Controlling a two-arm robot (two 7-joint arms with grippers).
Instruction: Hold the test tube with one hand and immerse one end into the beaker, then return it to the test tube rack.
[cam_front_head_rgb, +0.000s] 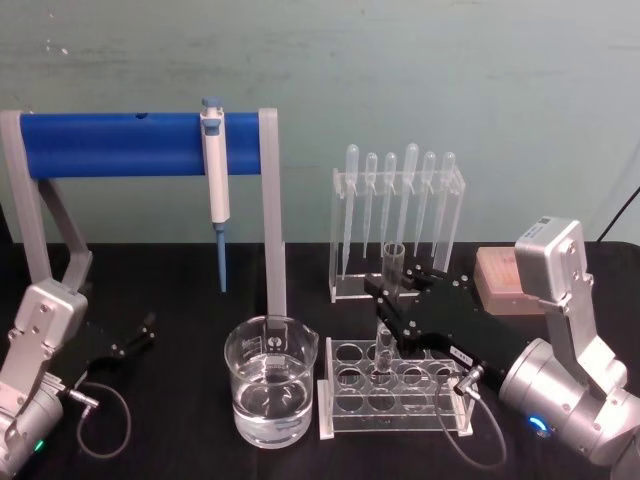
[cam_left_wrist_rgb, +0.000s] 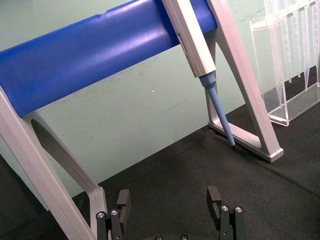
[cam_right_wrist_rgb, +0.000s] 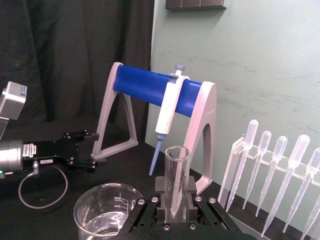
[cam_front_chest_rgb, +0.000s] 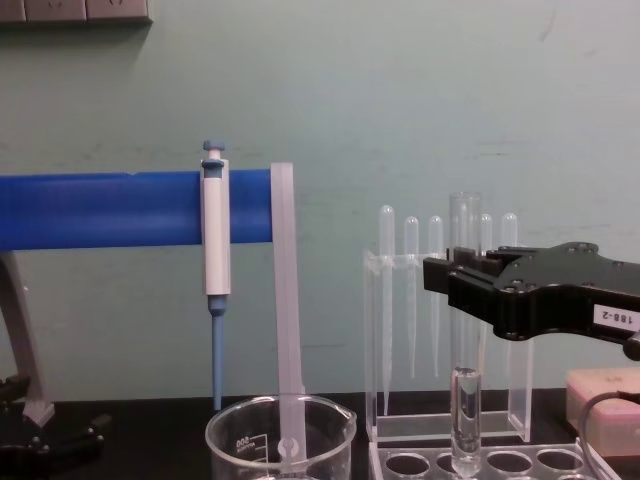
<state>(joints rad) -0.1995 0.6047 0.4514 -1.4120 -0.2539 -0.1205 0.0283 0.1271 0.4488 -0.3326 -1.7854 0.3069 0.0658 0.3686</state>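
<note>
The test tube (cam_front_head_rgb: 392, 262) stands upright with my right gripper (cam_front_head_rgb: 390, 288) shut on its upper part. Its round lower end sits at a hole of the clear rack (cam_front_head_rgb: 345, 422). In the chest view the tube (cam_front_chest_rgb: 464, 400) hangs from the black gripper (cam_front_chest_rgb: 462, 287) and reaches down to the rack top. From the right wrist I see the tube (cam_right_wrist_rgb: 177, 172) clamped in the gripper (cam_right_wrist_rgb: 175, 207). The beaker (cam_front_head_rgb: 270, 385), holding clear liquid, stands just left of the rack, also seen as beaker (cam_right_wrist_rgb: 107, 212) and beaker (cam_front_chest_rgb: 280, 440). My left gripper (cam_front_head_rgb: 140, 335) rests open at the far left on the table.
A blue-barred stand (cam_front_head_rgb: 130, 145) with grey legs holds a blue-and-white pipettor (cam_front_head_rgb: 215, 180) behind the beaker. An acrylic rack of pipettes (cam_front_head_rgb: 398, 215) stands behind the tube rack. A pink box (cam_front_head_rgb: 500, 282) lies at the right. Left gripper (cam_left_wrist_rgb: 169, 200) faces the stand.
</note>
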